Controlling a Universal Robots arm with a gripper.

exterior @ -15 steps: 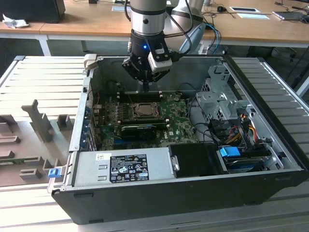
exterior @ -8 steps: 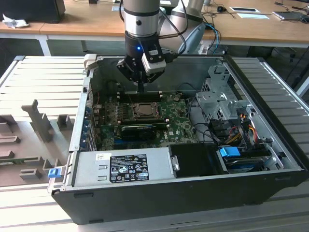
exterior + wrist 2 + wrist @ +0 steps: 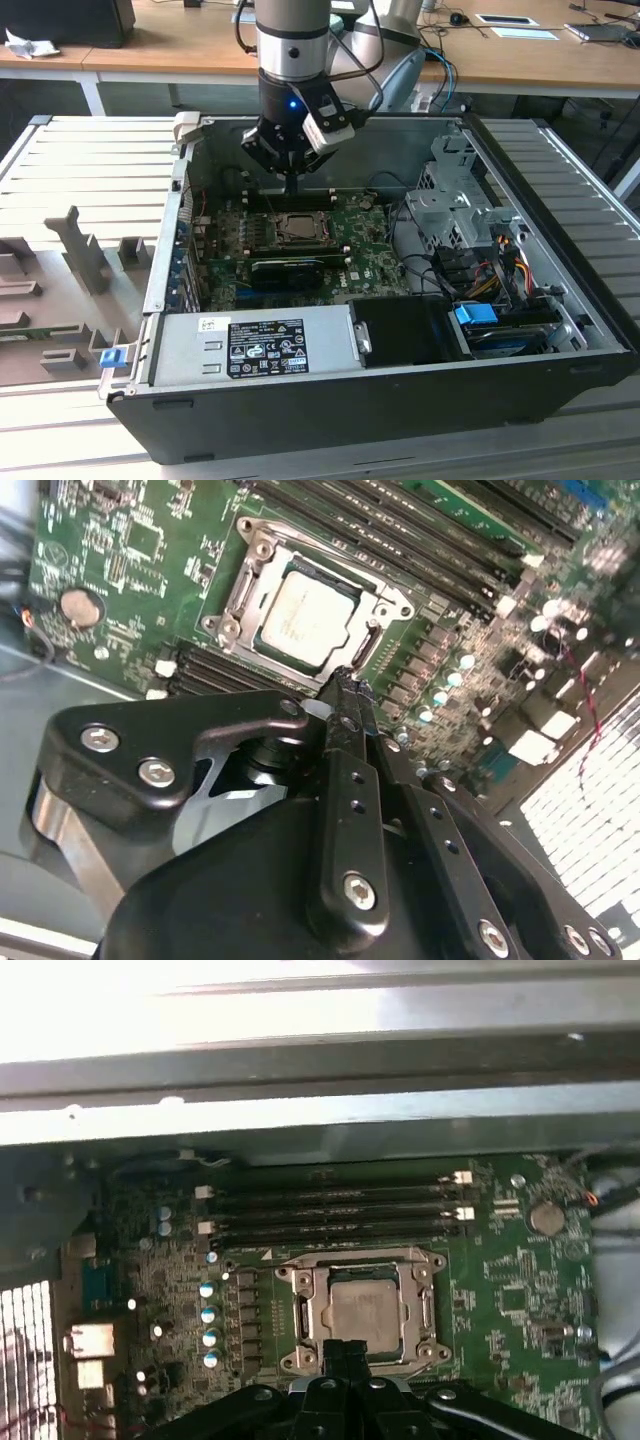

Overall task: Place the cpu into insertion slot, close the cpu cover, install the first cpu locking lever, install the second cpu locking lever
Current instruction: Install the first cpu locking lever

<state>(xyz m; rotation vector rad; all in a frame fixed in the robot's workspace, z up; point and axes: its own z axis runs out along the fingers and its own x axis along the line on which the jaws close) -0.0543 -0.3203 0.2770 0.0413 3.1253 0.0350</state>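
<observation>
The cpu (image 3: 296, 228) (image 3: 305, 615) (image 3: 365, 1310) lies flat in the insertion slot (image 3: 228, 626) on the green motherboard. The cpu cover (image 3: 385, 605) (image 3: 300, 1310) lies down around the chip, which shows through its square hole. In the exterior view my gripper (image 3: 291, 186) hangs just above the board at the far side of the socket. Its black fingertips (image 3: 345, 680) (image 3: 345, 1348) are pressed together with nothing between them, right at the socket's edge.
Long black memory slots (image 3: 330, 1210) run beside the socket. The open case's walls (image 3: 165, 250) surround the board, with a power supply (image 3: 260, 345) in front, and a drive cage (image 3: 455, 205) and cables (image 3: 490, 270) on the exterior view's right. Grey fixtures (image 3: 80, 250) stand outside the case.
</observation>
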